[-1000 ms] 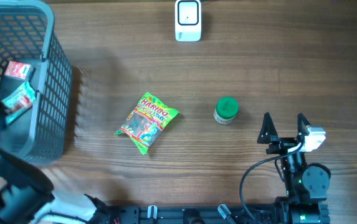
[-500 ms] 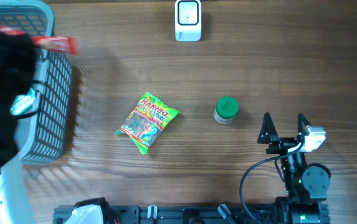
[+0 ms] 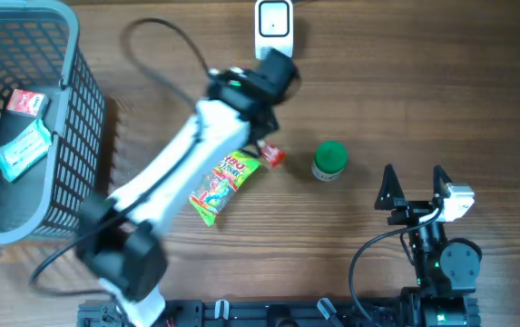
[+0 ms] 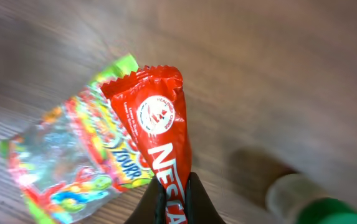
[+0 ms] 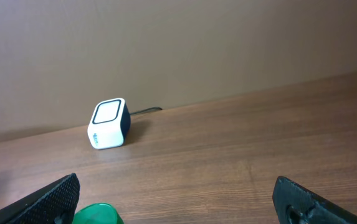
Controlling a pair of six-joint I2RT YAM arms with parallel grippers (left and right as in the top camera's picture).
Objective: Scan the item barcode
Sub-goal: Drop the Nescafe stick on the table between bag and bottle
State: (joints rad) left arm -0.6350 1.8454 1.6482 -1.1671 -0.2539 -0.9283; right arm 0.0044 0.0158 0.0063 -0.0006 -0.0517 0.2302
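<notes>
Basket (image 3: 76,118) at far-L edge of table (image 3: 423,82) w/ two packets (image 3: 22,150) inside; scanner (image 3: 274,29) at rear centre. Candy bag (image 3: 216,189) lies mid-table, jar (image 3: 329,161) to its R, apart. The wrapper (image 3: 272,156) is between them, just by bag's R corner, pinched in L gripper (image 3: 265,147); R gripper (image 3: 414,186) front-R, near jar, not touching.

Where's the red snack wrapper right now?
The red foil snack wrapper is pinched in the left gripper, mid-table in the overhead view, between the green gummy bag and the green-capped bottle.
</notes>
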